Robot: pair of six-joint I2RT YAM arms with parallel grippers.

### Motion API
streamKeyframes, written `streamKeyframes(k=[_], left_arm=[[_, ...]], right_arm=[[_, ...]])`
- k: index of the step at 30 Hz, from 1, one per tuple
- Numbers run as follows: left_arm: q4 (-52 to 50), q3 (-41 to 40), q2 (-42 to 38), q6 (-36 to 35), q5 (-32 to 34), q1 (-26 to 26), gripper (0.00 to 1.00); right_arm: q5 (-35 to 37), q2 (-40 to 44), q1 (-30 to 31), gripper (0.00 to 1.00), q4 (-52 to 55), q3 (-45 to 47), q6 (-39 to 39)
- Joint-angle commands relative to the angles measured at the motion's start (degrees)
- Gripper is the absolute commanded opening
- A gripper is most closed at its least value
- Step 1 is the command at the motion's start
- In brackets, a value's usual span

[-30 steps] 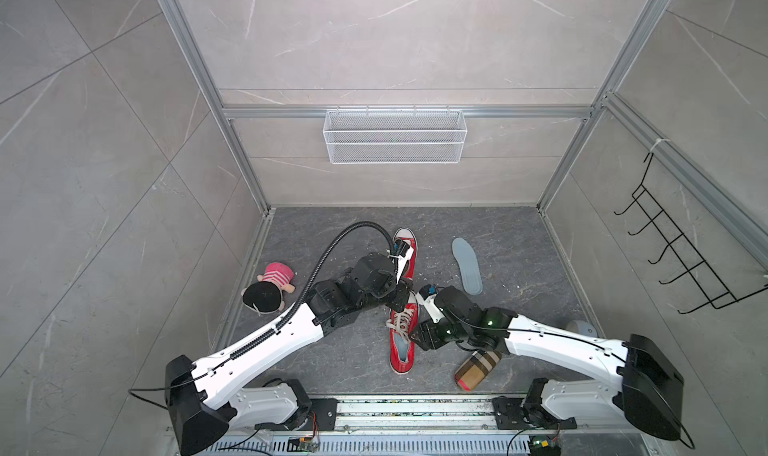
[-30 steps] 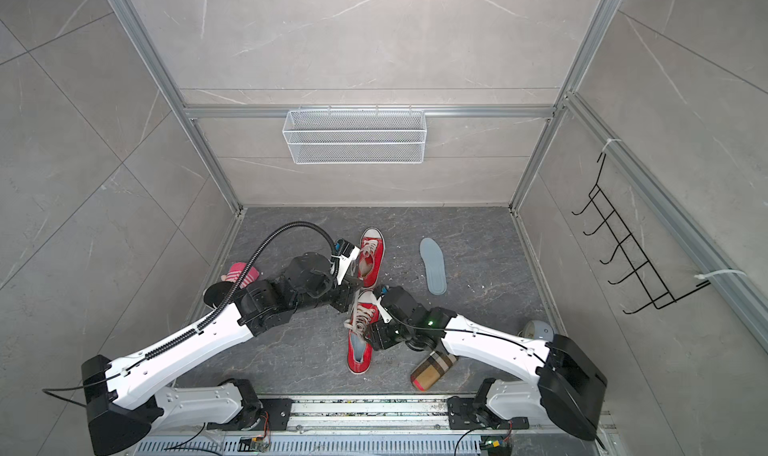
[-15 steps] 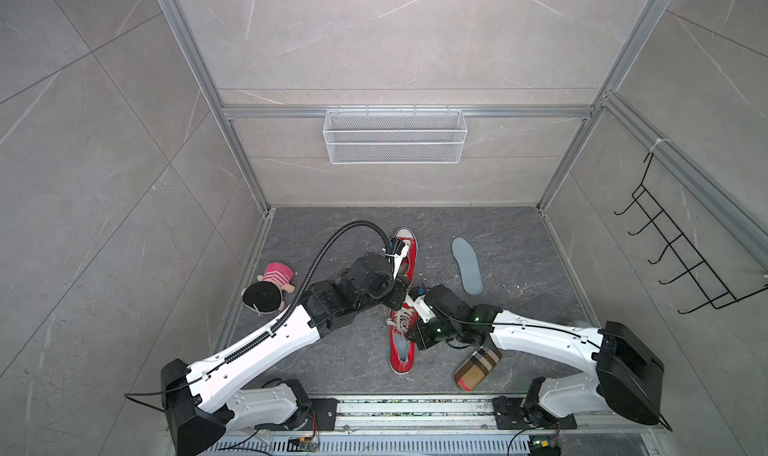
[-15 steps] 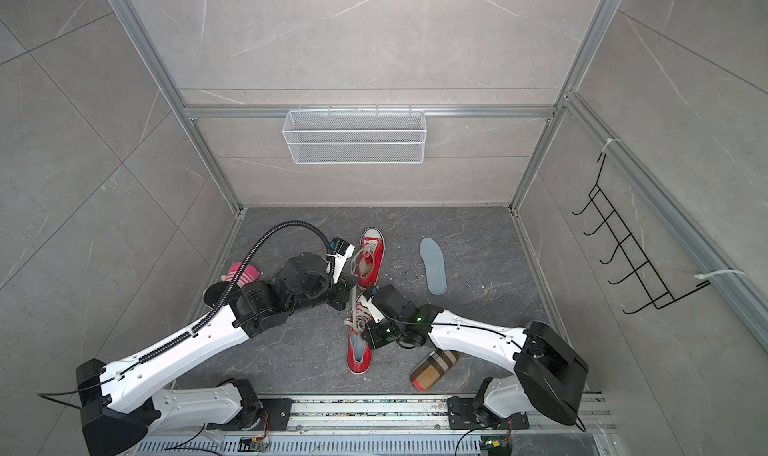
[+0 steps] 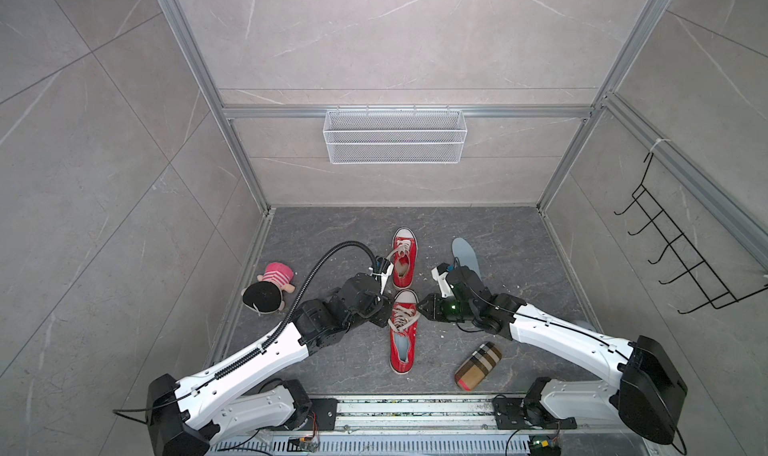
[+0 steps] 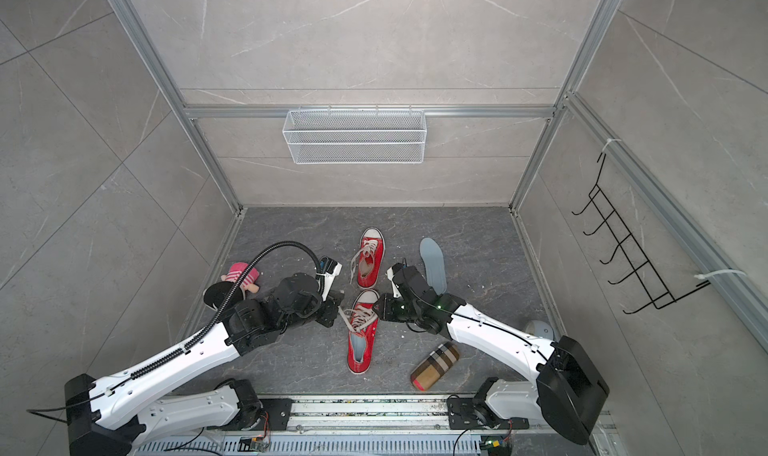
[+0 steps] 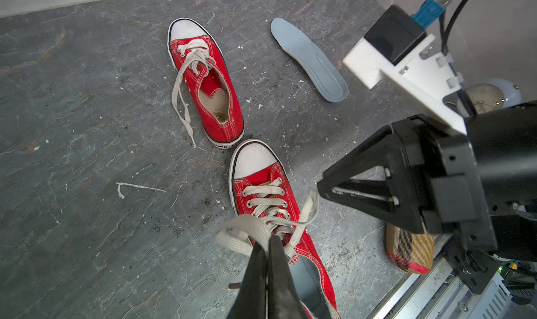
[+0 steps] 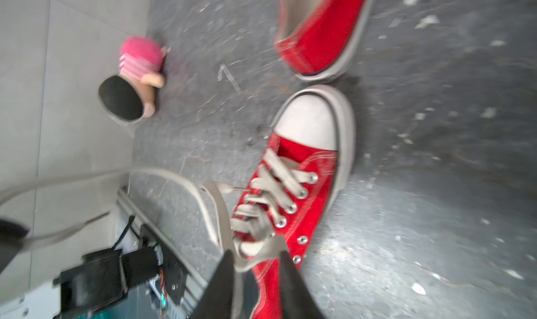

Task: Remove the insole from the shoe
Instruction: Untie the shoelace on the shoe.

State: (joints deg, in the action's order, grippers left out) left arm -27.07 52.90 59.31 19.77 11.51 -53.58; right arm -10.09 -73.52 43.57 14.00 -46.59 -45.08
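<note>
Two red shoes lie toe to heel on the dark floor. The near shoe (image 5: pixel 402 333) has a grey-blue insole (image 5: pixel 402 347) showing in its opening (image 7: pixel 305 279). My left gripper (image 7: pixel 267 242) is shut on one of its white laces (image 7: pixel 250 227), just left of the shoe in both top views (image 6: pixel 336 308). My right gripper (image 8: pixel 255 258) stands open on the shoe's right side (image 5: pixel 422 308), a lace loop lying across between its fingertips. The far shoe (image 5: pixel 404 258) shows a beige inside. A loose grey-blue insole (image 5: pixel 466 255) lies flat at its right.
A doll (image 5: pixel 270 287) lies by the left wall. A plaid case (image 5: pixel 478 366) sits near the front rail (image 5: pixel 415 408), and a round clock (image 7: pixel 488 96) behind my right arm. A wire basket (image 5: pixel 395 136) hangs on the back wall, a hook rack (image 5: pixel 681 258) on the right wall.
My right arm reached in at the near shoe's laces, then rose a little and moved toward the back wall. The left gripper has kept its hold on the lace.
</note>
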Motion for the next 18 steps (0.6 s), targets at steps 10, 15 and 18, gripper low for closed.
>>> streamKeyframes(k=[10,15,18], left_arm=[[8.07,1.92,-1.52,-0.75,-1.74,0.14,0.00],[11.28,2.87,-1.96,-1.20,-3.93,0.14,0.00],[12.57,3.08,-2.50,-1.48,-4.68,0.15,0.00]], right_arm=[[0.47,3.84,7.15,0.61,6.41,-0.90,19.69],[1.98,-5.63,13.92,0.56,1.71,-3.97,21.38],[2.65,-7.91,14.70,0.56,-1.31,-4.17,22.01]])
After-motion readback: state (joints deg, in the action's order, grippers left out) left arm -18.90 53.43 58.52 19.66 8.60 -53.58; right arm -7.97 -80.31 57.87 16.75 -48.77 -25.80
